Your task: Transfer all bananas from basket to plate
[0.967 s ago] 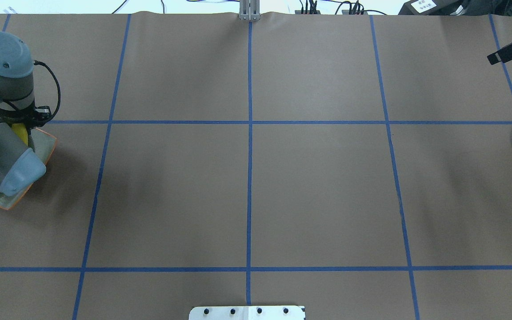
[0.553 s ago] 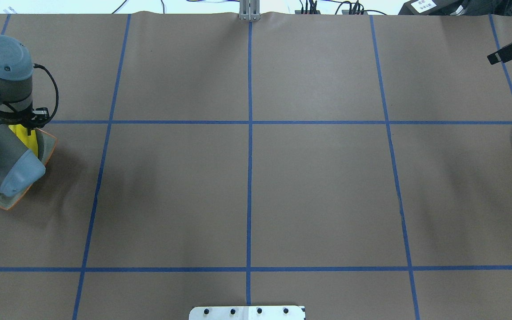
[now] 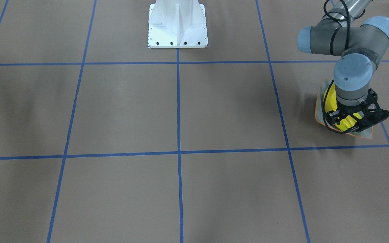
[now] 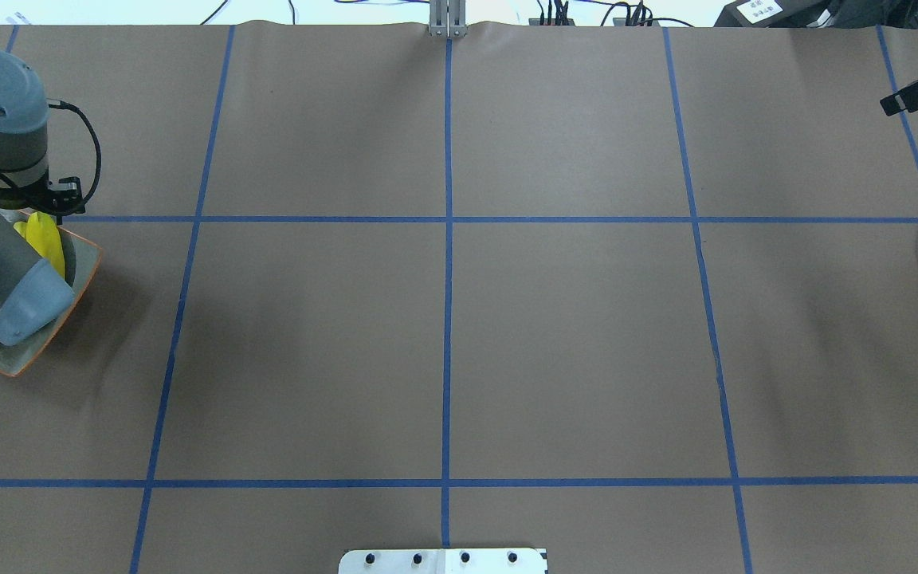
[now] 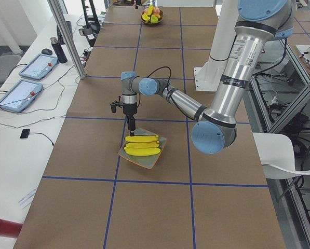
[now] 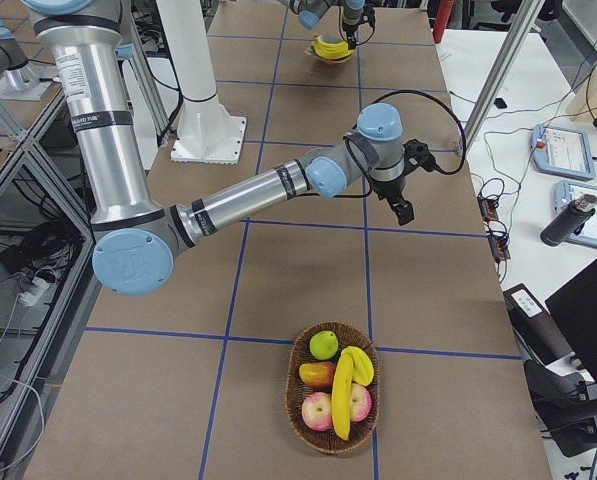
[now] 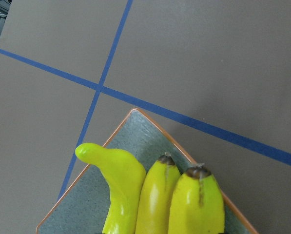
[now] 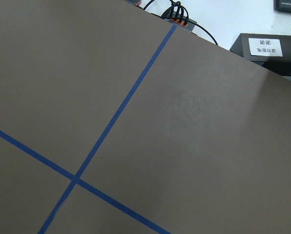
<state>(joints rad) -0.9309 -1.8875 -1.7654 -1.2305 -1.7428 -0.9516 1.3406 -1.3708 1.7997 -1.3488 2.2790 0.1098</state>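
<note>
The plate [image 5: 156,155] sits at the table's left end and holds three bananas [image 7: 155,200] side by side, also seen as bananas [image 5: 142,146]. My left gripper [image 5: 131,130] hangs just above the plate's far edge, apart from the fruit, and looks open in the front view as left gripper [image 3: 349,120] with nothing in it. At the right end, the basket [image 6: 292,398] holds two bananas [image 6: 342,400] among other fruit. My right gripper [image 6: 403,210] hovers over bare table away from the basket. Its jaws stand open.
The basket also holds a green apple [image 6: 324,345], a mango and two reddish fruits. The white robot base [image 3: 177,25] stands at mid-table. Tablets, cables and a bottle lie on the side desk [image 5: 35,78]. Wide brown table lies between plate and basket.
My left arm has risen and pulled back from the plate, uncovering more of the bananas. The right gripper has shifted slightly toward the table's right edge.
</note>
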